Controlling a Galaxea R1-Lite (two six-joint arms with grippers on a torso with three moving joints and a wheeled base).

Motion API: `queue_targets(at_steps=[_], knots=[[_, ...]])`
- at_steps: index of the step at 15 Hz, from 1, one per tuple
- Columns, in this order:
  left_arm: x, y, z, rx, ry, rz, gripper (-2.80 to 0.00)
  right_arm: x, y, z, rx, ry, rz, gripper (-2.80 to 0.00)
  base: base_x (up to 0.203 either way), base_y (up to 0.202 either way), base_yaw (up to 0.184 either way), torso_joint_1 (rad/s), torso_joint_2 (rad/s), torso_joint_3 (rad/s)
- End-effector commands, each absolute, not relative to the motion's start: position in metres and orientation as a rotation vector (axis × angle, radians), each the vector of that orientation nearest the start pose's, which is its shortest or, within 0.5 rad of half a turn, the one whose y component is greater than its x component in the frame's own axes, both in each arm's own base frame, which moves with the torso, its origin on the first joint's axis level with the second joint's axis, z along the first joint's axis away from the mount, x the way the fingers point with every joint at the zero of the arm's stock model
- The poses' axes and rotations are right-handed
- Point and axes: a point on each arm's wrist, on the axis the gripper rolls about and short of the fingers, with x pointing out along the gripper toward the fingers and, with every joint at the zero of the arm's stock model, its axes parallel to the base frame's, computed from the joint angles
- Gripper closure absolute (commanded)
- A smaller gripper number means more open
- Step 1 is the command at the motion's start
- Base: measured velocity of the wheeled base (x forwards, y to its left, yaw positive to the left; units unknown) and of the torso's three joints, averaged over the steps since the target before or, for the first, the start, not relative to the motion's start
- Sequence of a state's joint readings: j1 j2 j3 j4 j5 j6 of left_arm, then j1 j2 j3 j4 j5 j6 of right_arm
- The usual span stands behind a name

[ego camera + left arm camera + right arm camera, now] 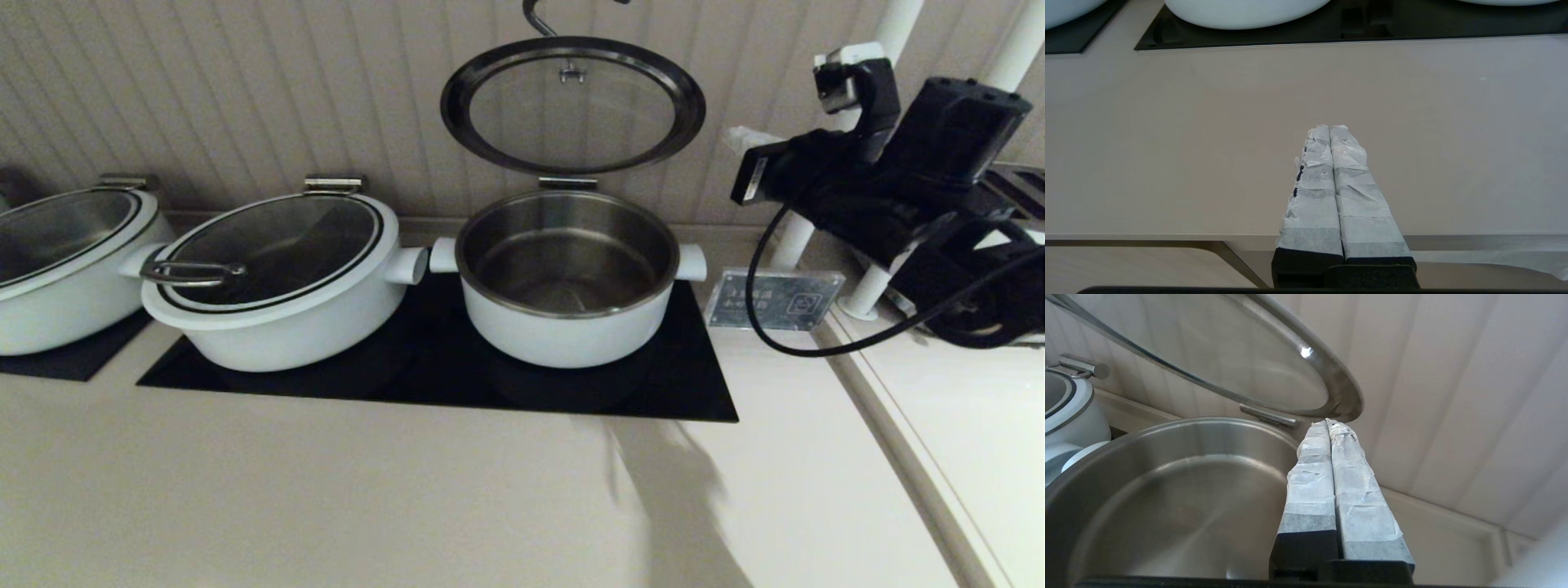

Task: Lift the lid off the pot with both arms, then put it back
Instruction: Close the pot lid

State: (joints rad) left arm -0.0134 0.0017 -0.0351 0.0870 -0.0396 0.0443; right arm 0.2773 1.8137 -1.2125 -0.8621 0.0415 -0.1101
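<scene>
The round white pot [567, 278] stands uncovered on the black cooktop, its steel inside bare. Its glass lid [571, 106] is tilted up on the hinge clip behind the pot, near upright against the wall. My right gripper [1329, 422] is shut and empty. It hovers by the pot's right side, with its tips just below the raised lid's rim [1347, 396] and apart from it. In the head view its white tips [739, 140] show right of the lid. My left gripper [1329, 127] is shut and empty over the bare counter near the front edge, out of the head view.
A wider oval white pot [277, 278] with a closed glass lid stands left of the round pot, and another [65, 261] at the far left. A small sign plate [771, 300] and white posts [865, 294] stand at the right. The counter's front edge [1167, 236] lies under my left gripper.
</scene>
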Motion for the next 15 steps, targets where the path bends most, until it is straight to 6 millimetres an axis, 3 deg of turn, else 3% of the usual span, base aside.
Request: queue_targets(at_steps=[1,6,9,15], knots=[[-0.026,-0.001,0.076,0.044,0.052,-0.055,0.00,0.333,0.093,0.300,-0.078,-0.324,0.300,0.00,0.000,0.000,0.000,0.000,0.00,0.000],[-0.026,-0.001,0.076,0.044,0.052,-0.055,0.00,0.334,0.085,0.328,-0.136,-0.389,0.355,0.00,0.000,0.000,0.000,0.000,0.00,0.000],[-0.026,-0.001,0.076,0.044,0.052,-0.055,0.00,0.341,0.089,0.332,-0.149,-0.420,0.423,0.00,0.000,0.000,0.000,0.000,0.00,0.000],[-0.026,-0.001,0.076,0.044,0.052,-0.055,0.00,0.370,0.087,0.342,-0.169,-0.498,0.445,0.00,0.000,0.000,0.000,0.000,0.00,0.000]])
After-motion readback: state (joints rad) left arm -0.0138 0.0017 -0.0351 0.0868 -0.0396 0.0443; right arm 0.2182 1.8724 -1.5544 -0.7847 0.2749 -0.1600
